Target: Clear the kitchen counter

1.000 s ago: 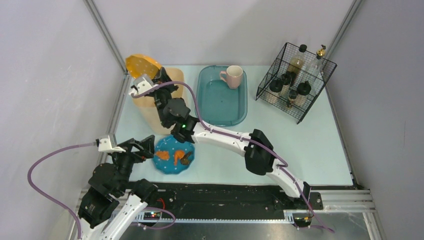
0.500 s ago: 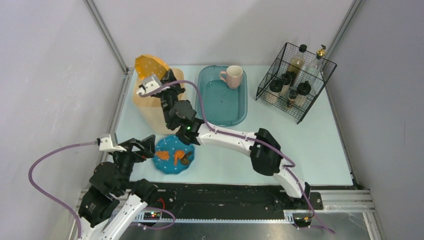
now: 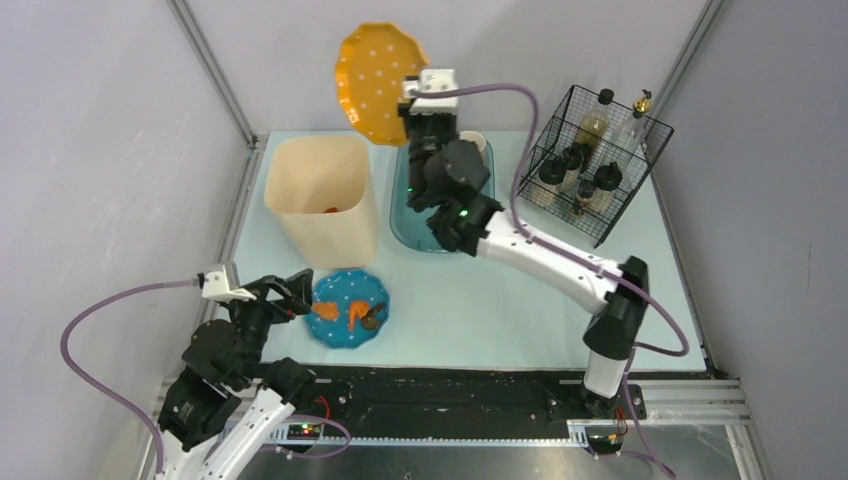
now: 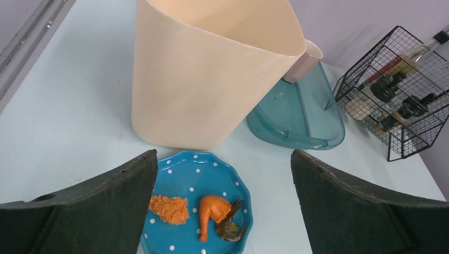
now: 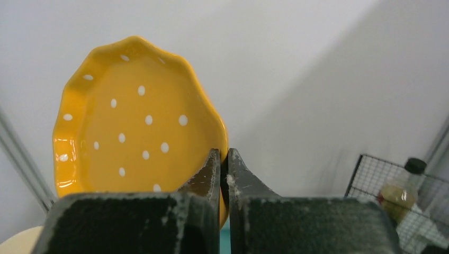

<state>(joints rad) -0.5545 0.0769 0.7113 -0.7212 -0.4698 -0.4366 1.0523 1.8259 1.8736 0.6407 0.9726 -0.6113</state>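
1. Bench (image 3: 600, 290): pale blue, flat, spanning the whole cell under both arms; not yet cleared.
2. On bench, far left: tall beige bin (image 3: 322, 200), upright, open-topped. Just beside it to the right: teal basin (image 4: 296, 116), long axis running near to far, pink mug (image 4: 306, 59) at its far end. Far right: wire basket (image 3: 590, 165) of bottles.
3. On bench, near left, just in front of bin: blue plate (image 4: 196, 206), lying flat, bearing orange scraps (image 4: 210, 211) and a dark bit; just ahead of left jaws.
4. Right jaws: clenched on rim of yellow plate (image 5: 137, 121). Plate held on edge, high in the air, well clear of bench, over the far part of basin as far as top view tells.
5. Left jaws: released, spread wide, grasping nothing; well above near-left bench, blue plate framed between the two fingers in wrist view.
6. Deciding relation, as judged: basin below right jaws, so yellow plate best lowered along basin's long axis, clear of mug. Blue plate far nearer to left arm (image 3: 230, 350); right arm (image 3: 540, 255) stretched to back of bench, well apart from it.
7. Risk, as judged: thin rim grip on a tilted plate liable to slip. Scraps to be tipped into bin before blue plate joins basin.
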